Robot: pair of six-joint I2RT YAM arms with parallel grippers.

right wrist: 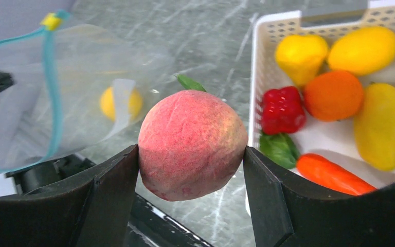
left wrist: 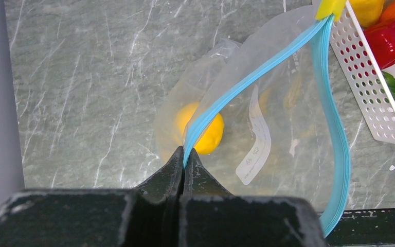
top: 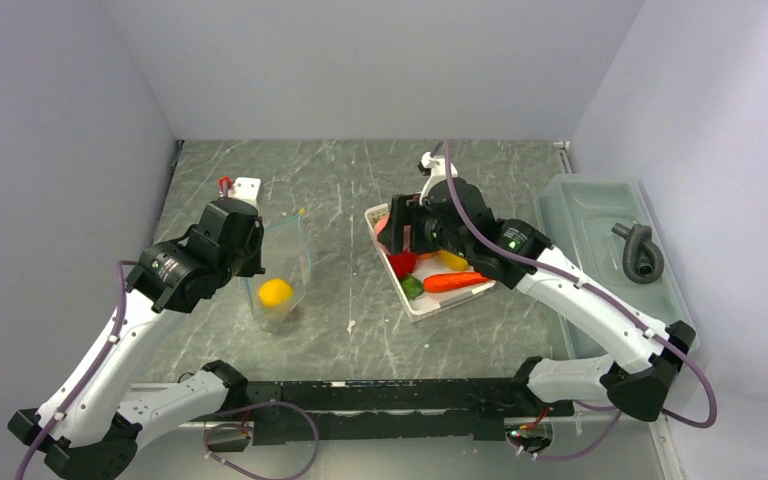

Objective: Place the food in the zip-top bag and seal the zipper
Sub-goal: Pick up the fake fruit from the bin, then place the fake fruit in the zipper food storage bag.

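1. The left gripper (left wrist: 184, 160) is clenching one end of the blue zipper (right wrist: 53, 87), its jaws pressed fully together on the strip. It is lifting that lip so the mouth is gaping toward the basket (right wrist: 257, 67), probably to give the other arm an opening.
2. The bag (top: 285, 262) is sitting on the left half of the table (top: 350, 190), well in from its edges. It is made of thin clear film that is crinkling and sagging, and a white label is showing through it.
3. One round yellow fruit (top: 275, 292) is already lying at the bottom of the bag.
4. The right gripper (right wrist: 191, 154) is grasping a peach (right wrist: 190, 128), with one finger on each side. It is holding the peach over the basket's left wall, seemingly on the way to the mouth. The peach is round, matte and fuzzy-looking, pink-red with a green leaf.
5. The white, rigid, perforated basket is holding the remaining food, all of it glossy: a red pepper (right wrist: 283, 109), an orange (right wrist: 333, 95), a carrot (right wrist: 329, 175) and yellow pieces.
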